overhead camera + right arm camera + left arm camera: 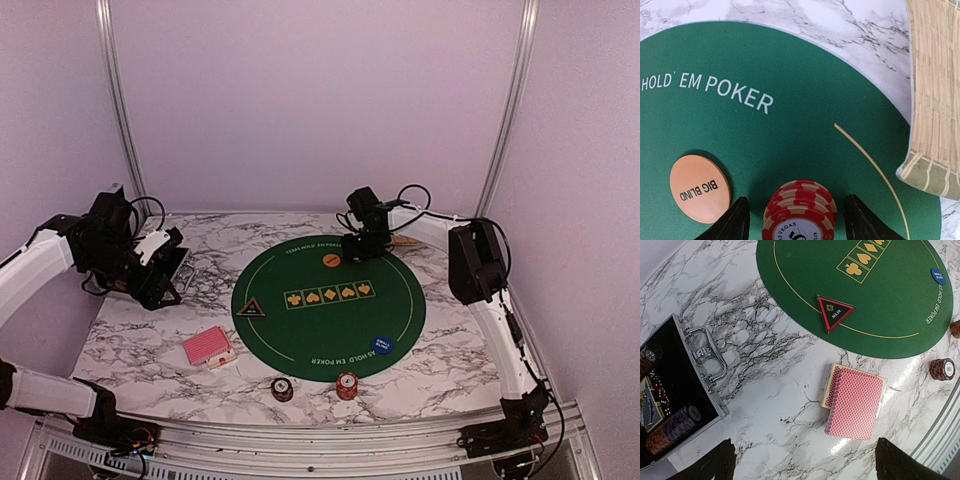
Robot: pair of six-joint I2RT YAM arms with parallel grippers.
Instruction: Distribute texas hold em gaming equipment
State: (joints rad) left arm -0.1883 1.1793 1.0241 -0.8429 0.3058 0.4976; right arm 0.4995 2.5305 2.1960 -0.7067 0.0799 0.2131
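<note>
My right gripper [362, 245] hovers over the far edge of the mat. In the right wrist view it [797, 225] is open, with a stack of red-and-white chips [801, 207] standing between the fingers and a gap on each side. The orange BIG BLIND button [700, 188] lies just left of it and shows in the top view [331, 261]. My left gripper [160, 272] is open and empty above the marble at the left [805, 467]. The red-backed cards [855, 401] lie on the marble. The black triangle button [834, 312] and blue button [938, 276] lie on the mat.
The round green felt mat [330, 325] fills the middle. An open metal case [677, 390] with chips stands at the left. A tan woven tray [935, 100] lies right of the right gripper. A dark chip stack [283, 389] and a red one [347, 385] stand near the front edge.
</note>
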